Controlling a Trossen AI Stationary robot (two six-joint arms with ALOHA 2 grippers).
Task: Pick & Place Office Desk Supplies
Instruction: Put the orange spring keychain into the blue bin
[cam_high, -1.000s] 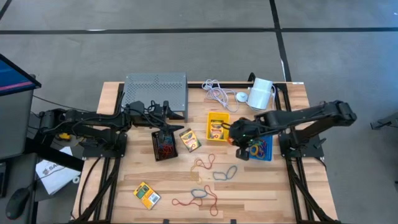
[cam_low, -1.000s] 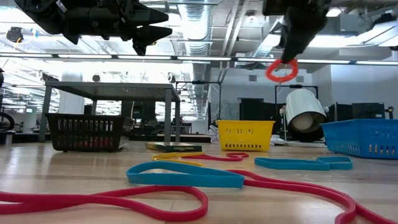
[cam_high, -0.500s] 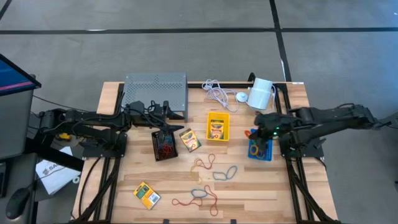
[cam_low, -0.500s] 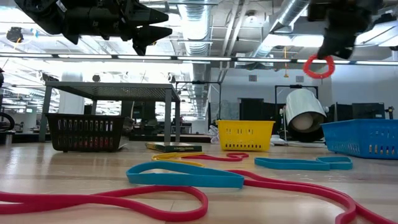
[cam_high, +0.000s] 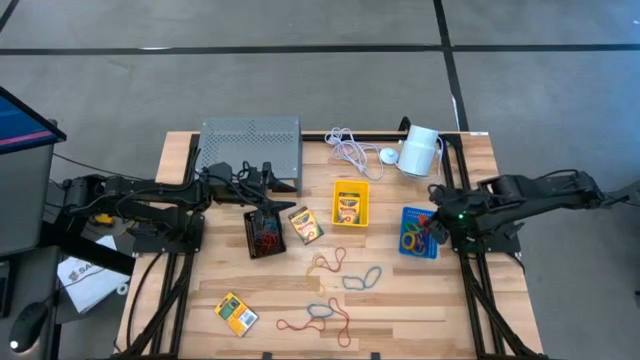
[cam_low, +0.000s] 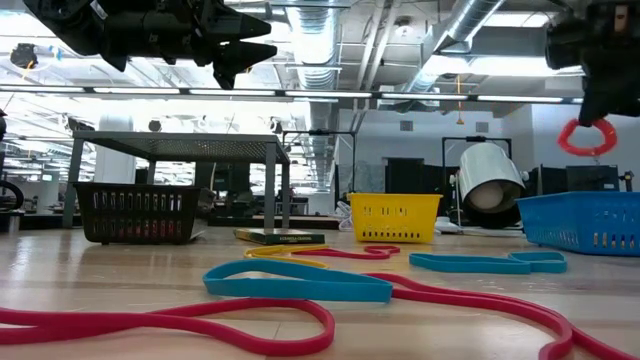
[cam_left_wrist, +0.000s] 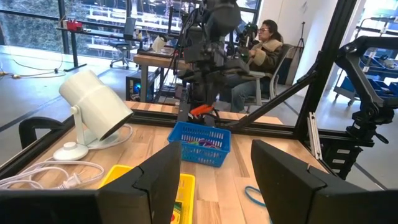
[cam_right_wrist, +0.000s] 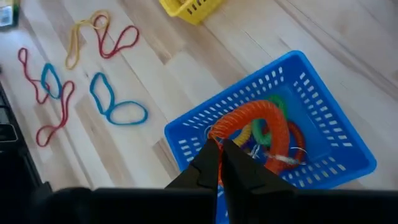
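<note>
**Inspector A:** One orange spiral-coil wristband (cam_right_wrist: 261, 127) hangs from the right gripper (cam_right_wrist: 221, 152), whose fingers are pinched together on it, directly above the blue bin (cam_right_wrist: 339, 155). We note other bands already lying inside that bin.

**Inspector B:** We concur. We judge the loop light, springy and stretchy; it keeps its round shape, and a pinch on a single strand holds it, though it may cling to the pads on release. The loose bands on the table (cam_high: 410, 300), a teal loop (cam_high: 362, 278) among them, look best taken where a strand lifts or crosses another.

**Inspector A:** And the other arm?

**Inspector B:** The left gripper (cam_high: 268, 172) waits by the grey metal stand (cam_high: 250, 140) above the black bin (cam_high: 264, 233), fingers apart and empty.

**Inspector A:** Against the frame a second ago, we record that the right arm has swung outward from beside the yellow bin (cam_high: 350, 204) to over the blue one, the loop travelling with it. The left arm and the table contents are unchanged
</note>
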